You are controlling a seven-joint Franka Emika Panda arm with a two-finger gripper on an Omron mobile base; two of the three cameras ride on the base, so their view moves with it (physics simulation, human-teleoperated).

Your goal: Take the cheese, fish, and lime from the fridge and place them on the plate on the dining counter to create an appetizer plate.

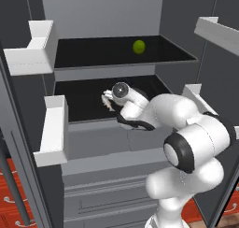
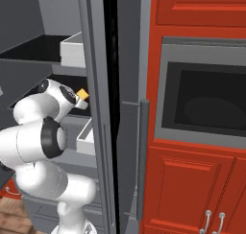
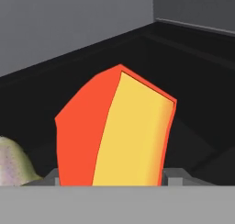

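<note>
My two-finger gripper (image 3: 110, 181) grips the orange-yellow cheese wedge (image 3: 117, 136) with the red rind side, inside the tall grey steel fridge (image 1: 65, 143).

In the hand view the wedge stands upright between my small dark finger tips, which press its lower sides, jaws set fairly wide around it, above the lower black shelf (image 1: 84, 101). At that view's lower left edge a pale silvery-grey rounded shape (image 3: 11, 165) shows, too cropped to name. The small round yellow-green lime (image 1: 138, 46) rests on the upper black shelf (image 1: 93, 52), toward its back right corner.
</note>
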